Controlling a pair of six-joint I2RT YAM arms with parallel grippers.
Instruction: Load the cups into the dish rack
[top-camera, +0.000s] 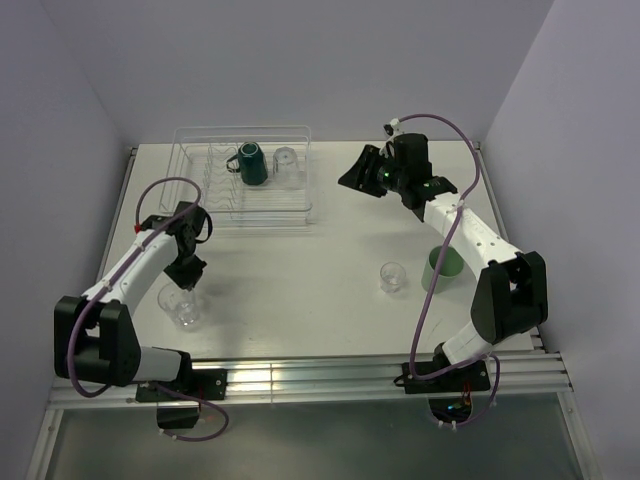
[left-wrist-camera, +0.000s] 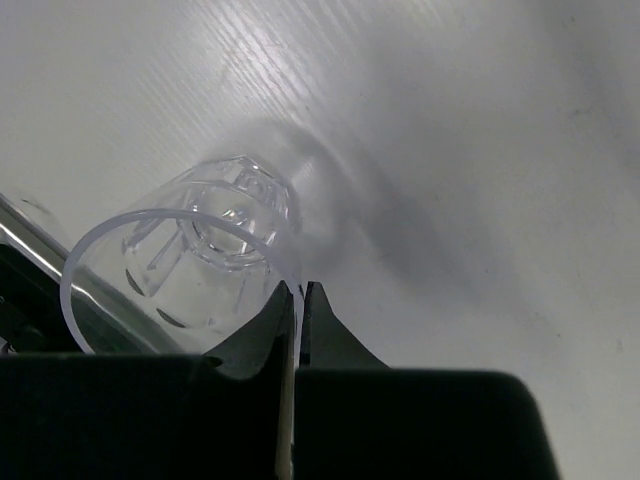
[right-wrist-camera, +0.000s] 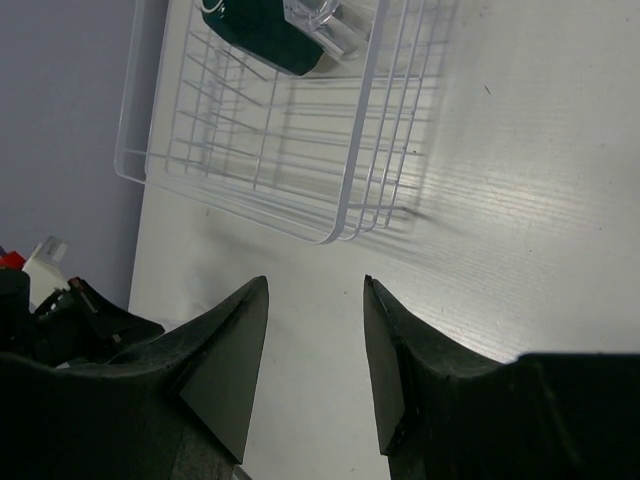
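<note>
On a white wood-grain table (top-camera: 300, 260) between lilac walls (top-camera: 300, 60), the left gripper (left-wrist-camera: 300, 292) pinches a clear tumbler (left-wrist-camera: 180, 260) by its rim; the right gripper (right-wrist-camera: 315, 288) hangs spread.

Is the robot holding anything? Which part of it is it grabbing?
Yes. The left gripper pinches a clear glass tumbler by its rim, the thin wall caught between its fingers. The right gripper is open and holds nothing.

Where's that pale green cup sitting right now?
In the overhead view, the pale green cup stands on the right side of the table, close beside the right arm, with a clear tumbler just to its left.
</note>
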